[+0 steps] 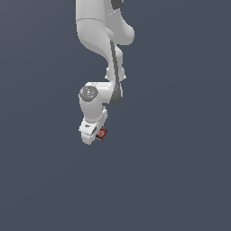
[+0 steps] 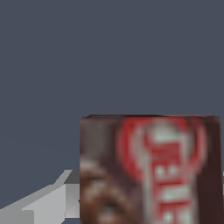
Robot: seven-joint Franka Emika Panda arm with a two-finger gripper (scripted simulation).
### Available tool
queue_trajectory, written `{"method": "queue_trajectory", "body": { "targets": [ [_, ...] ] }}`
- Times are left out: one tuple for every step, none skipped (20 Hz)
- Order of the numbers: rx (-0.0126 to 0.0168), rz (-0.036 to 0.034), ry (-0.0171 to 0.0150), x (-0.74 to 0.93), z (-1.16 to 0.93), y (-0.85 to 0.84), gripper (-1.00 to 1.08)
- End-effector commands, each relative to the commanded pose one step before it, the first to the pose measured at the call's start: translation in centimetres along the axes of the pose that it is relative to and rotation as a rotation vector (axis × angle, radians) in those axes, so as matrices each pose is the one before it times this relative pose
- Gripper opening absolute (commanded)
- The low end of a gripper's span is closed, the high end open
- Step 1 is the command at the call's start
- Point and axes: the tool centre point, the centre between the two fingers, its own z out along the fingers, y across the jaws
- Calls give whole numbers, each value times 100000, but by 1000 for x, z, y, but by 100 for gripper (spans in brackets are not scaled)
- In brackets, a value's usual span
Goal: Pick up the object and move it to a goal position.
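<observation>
The object point(image 1: 102, 133) is a small dark brown box with a red-and-white label, sitting at the tip of the white gripper point(image 1: 99, 135) in the exterior view. In the wrist view the object point(image 2: 151, 170) fills the near field right in front of the camera, its label blurred. A grey finger point(image 2: 57, 199) presses against one of its sides; the other finger is hidden behind the box. The gripper is shut on the object and points down and slightly toward the exterior view's right. No goal marker shows.
The white arm point(image 1: 97, 40) comes down from the top of the exterior view. Everything around it is a plain dark blue-grey background, with no other objects or edges in sight.
</observation>
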Motion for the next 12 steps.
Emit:
{"method": "queue_trajectory", "body": {
  "targets": [
    [-39,42,-9,-1033,-531,-1377,-100],
    [0,0,0,-419,-217,-564,-100],
    [0,0,0,-405,-210,-543,-100],
    [0,0,0,-389,-201,-519,-100],
    [18,21,-40,-381,-177,-491,-100],
    [0,0,0,-354,-184,-468,-100],
    [0,0,0,-337,-175,-441,-100],
    [0,0,0,-318,-166,-414,-100],
    [0,0,0,-298,-156,-386,-100],
    [0,0,0,-277,-145,-357,-100],
    [0,0,0,-256,-134,-328,-100],
    [0,0,0,-233,-123,-298,-100]
  ]
}}
